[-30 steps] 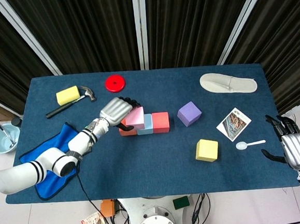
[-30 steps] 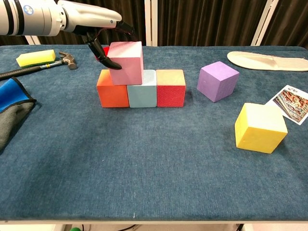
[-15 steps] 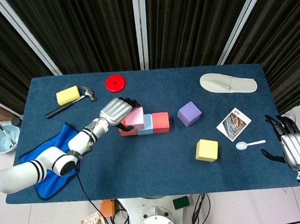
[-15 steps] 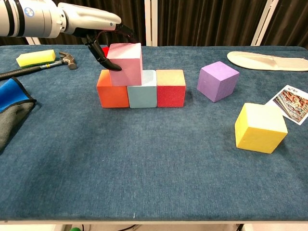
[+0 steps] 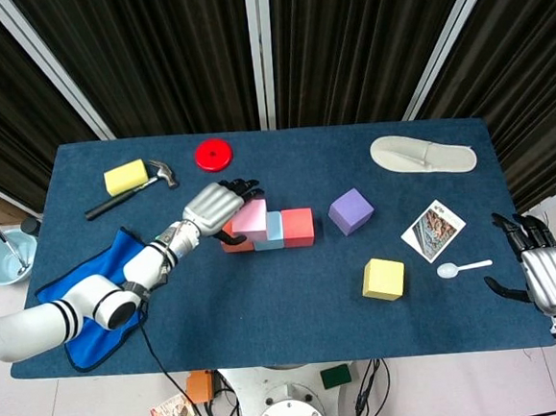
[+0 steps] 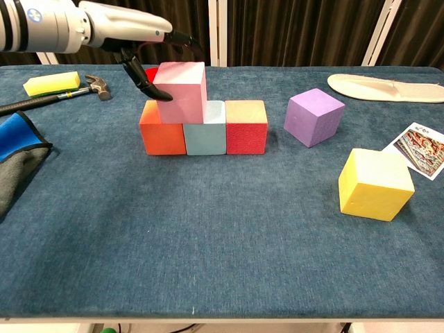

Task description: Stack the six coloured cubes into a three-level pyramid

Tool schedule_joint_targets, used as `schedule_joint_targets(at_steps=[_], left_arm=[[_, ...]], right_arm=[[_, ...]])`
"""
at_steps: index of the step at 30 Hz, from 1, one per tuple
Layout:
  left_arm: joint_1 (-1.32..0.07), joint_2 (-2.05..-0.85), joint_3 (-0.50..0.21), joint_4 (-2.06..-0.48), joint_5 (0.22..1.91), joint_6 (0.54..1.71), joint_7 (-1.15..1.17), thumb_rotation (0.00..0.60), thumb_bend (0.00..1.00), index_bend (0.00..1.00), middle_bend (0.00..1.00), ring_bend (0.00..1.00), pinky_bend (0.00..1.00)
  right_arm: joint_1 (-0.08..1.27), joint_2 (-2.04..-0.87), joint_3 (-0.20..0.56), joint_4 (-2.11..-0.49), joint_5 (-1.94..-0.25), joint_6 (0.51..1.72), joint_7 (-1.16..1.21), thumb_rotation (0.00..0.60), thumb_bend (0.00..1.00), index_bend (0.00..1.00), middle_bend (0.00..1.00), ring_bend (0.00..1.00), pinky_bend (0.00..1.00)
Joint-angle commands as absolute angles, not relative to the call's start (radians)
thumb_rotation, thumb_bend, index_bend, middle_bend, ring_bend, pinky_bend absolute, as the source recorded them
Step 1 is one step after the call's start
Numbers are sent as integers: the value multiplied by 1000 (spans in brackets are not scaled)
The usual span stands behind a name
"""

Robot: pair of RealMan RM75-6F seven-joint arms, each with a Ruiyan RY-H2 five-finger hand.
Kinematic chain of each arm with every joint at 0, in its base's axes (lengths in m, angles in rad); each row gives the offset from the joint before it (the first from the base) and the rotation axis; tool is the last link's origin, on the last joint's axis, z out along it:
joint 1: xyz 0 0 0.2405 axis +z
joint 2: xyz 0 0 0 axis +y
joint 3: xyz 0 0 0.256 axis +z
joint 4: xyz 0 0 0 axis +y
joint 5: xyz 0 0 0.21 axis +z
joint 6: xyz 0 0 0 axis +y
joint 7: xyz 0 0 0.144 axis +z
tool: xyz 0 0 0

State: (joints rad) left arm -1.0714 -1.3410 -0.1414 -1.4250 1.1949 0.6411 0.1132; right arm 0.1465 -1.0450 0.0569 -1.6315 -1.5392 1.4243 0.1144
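Note:
An orange cube, a light blue cube and a red cube stand in a touching row. A pink cube rests on top, across the orange and light blue ones. My left hand reaches over it, thumb at its near face and fingers curved down behind its far side; from above the hand hides part of the pink cube. The purple cube and yellow cube lie loose to the right. My right hand hangs open past the table's right edge.
A hammer, yellow sponge and red disc lie at the back left. A blue cloth covers the front left. A slipper, picture card and white spoon occupy the right side.
The pink cube went from slightly tilted to sitting flat on the row, shifting a little left. The left hand's fingers opened slightly. The right hand stayed put.

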Motion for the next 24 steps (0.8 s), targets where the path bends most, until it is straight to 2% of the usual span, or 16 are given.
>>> schedule_joint_targets(at_steps=[1, 5, 8, 10, 15, 18, 24], left_arm=[[-1061, -1316, -144, -1451, 1186, 654, 120, 432, 204, 101, 42, 98, 260], [-1020, -1256, -155, -1522, 1167, 714, 112, 436, 204, 101, 42, 98, 251], [-972, -1198, -152, -1593, 1148, 780, 131, 440, 204, 101, 42, 98, 243], [-936, -1156, -142, -1651, 1127, 824, 154, 440, 203, 101, 42, 99, 241], [-855, -1092, -106, -1755, 1091, 912, 206, 443, 203, 101, 43, 99, 227], [-815, -1074, -80, -1792, 1090, 944, 227, 430, 202, 101, 43, 99, 227], [-753, -1069, -46, -1828, 1134, 996, 239, 445, 203, 101, 43, 99, 227]], right_arm=[[154, -1037, 60, -1637, -1541, 1416, 108, 600, 176, 60, 164, 65, 83], [194, -1013, 68, -1645, -1546, 1361, 75, 600, 166, 60, 164, 65, 83], [251, -995, 81, -1663, -1556, 1289, 36, 600, 97, 60, 167, 65, 84], [296, -991, 84, -1682, -1572, 1232, 7, 600, 57, 61, 179, 65, 90], [371, -1014, 77, -1725, -1564, 1105, -57, 600, 49, 68, 198, 65, 110], [366, -1040, 57, -1754, -1535, 1085, -72, 600, 47, 68, 208, 65, 117], [334, -1151, 28, -1750, -1434, 1067, -69, 600, 30, 68, 229, 65, 127]])
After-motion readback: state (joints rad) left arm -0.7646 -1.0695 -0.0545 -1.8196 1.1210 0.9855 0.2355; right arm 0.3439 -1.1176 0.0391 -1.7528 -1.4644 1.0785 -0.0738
